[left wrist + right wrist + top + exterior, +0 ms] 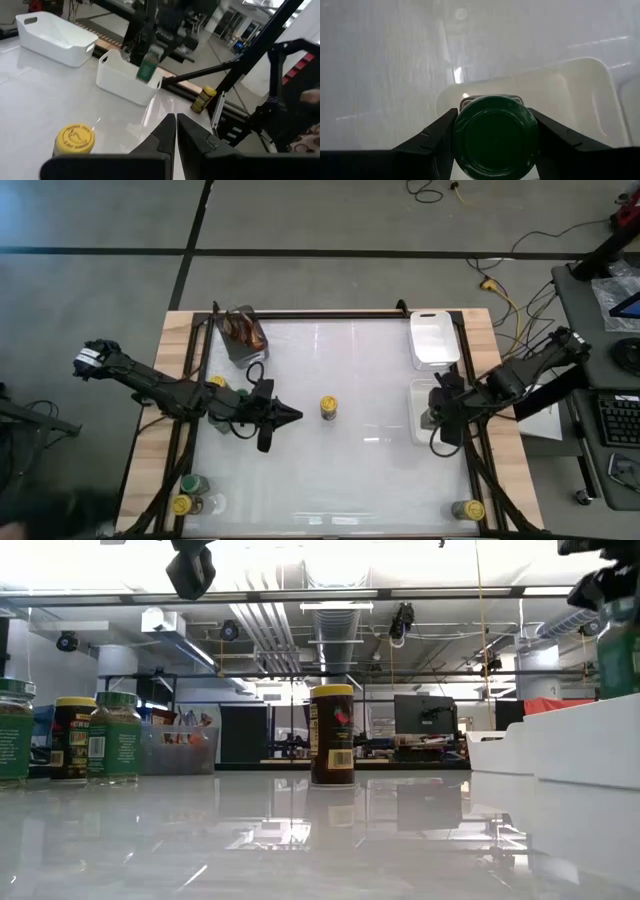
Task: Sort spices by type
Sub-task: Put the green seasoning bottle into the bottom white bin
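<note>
The white table (pixel 330 470) held two white trays at its right edge, and the right arm reached over the nearer tray (pixel 580 95). The right gripper (pixel 495 131) pinched a green-lidded jar (pixel 496 136), upright and directly above that tray, so I judged the drop lay straight down. The left gripper (pixel 288 415), fingers pressed together and empty, hovered left of centre, the nearer claw to the lone yellow-lidded jar (pixel 328 407) standing just to its right.
</note>
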You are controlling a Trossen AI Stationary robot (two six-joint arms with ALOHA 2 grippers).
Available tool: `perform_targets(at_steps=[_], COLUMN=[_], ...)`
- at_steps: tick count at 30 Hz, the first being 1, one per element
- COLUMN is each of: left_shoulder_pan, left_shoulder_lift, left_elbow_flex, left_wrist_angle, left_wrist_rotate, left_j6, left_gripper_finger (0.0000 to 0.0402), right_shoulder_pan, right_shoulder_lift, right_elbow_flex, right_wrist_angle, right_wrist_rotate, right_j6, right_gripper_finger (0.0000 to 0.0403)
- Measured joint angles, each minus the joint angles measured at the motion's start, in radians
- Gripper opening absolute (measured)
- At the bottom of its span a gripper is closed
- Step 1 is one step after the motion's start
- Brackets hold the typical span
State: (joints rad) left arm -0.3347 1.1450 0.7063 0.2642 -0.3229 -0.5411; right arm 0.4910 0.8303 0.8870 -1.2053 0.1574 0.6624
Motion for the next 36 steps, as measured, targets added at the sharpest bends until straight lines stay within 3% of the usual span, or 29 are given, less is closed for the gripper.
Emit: perform_targets(at_steps=[8, 36], left_shoulder_pan=[0.000, 0.000], left_shoulder_lift=[0.000, 0.000], left_elbow_flex=[0.000, 0.000], left_wrist_angle=[0.059, 0.058], left_wrist_rotate=[-0.007, -0.008], left_j6=[0.005, 0.001], left_gripper_finger=[0.0000, 0.0000], right_shoulder_pan=[0.014, 0.013], right_shoulder_lift=[0.043, 0.055], right_elbow_flex=[-0.114, -0.212], right_wrist_angle=[0.119, 0.220], right_wrist_rotate=[0.001, -0.025], right_j6=[-0.028, -0.087], right_gripper_finger=[0.0199, 0.0201])
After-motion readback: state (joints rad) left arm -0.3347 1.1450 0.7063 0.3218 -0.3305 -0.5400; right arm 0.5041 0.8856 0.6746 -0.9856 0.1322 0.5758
